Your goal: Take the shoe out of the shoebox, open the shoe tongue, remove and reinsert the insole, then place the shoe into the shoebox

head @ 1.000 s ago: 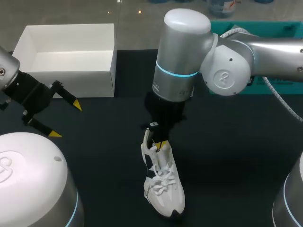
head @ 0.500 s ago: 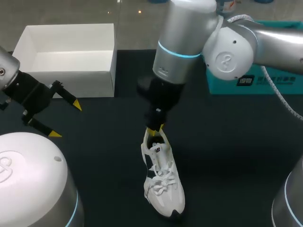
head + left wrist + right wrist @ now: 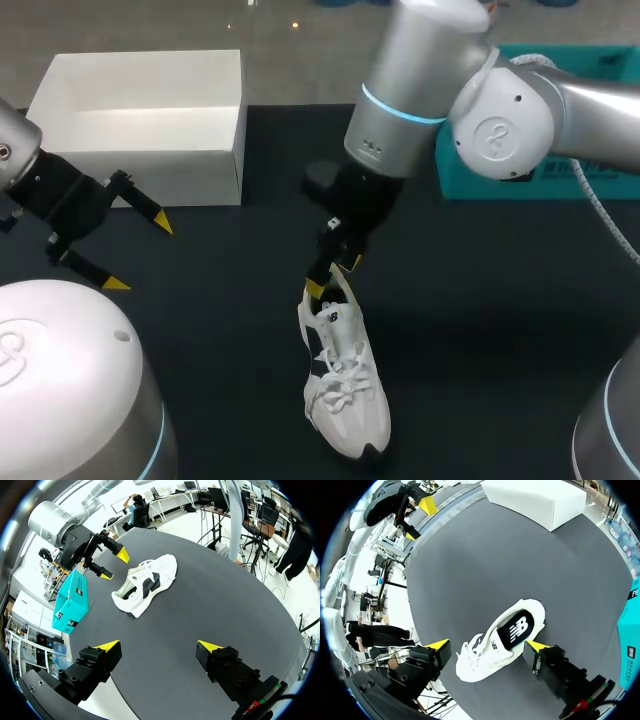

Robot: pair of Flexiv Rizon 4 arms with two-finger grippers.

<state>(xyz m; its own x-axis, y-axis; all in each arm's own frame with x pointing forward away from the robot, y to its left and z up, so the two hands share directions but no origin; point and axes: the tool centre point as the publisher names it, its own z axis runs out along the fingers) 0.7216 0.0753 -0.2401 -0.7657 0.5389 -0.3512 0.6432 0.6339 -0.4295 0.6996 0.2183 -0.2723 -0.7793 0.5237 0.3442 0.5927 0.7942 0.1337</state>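
Observation:
The white shoe (image 3: pixel 345 385) lies on its sole on the dark table, toe toward the front edge. In the right wrist view the shoe (image 3: pixel 485 652) sits just under the fingers, and its dark insole (image 3: pixel 517 627) shows inside. My right gripper (image 3: pixel 333 277) hangs open just above the heel, holding nothing. My left gripper (image 3: pixel 138 253) stands open and empty at the left, in front of the white shoebox (image 3: pixel 150 120), which looks empty. The left wrist view shows the shoe (image 3: pixel 145 585) well ahead of its own open gripper (image 3: pixel 159 645), with the right gripper (image 3: pixel 112 564) beside the heel.
A teal box (image 3: pixel 600 58) stands at the back right, partly behind my right arm; it also shows as the teal box (image 3: pixel 70 605) in the left wrist view. Bare dark table (image 3: pixel 500 330) lies to the right of the shoe.
My right gripper has opened, let go of the shoe's tongue and lifted up and back to the right. The shoe stays where it was. The left arm has not moved.

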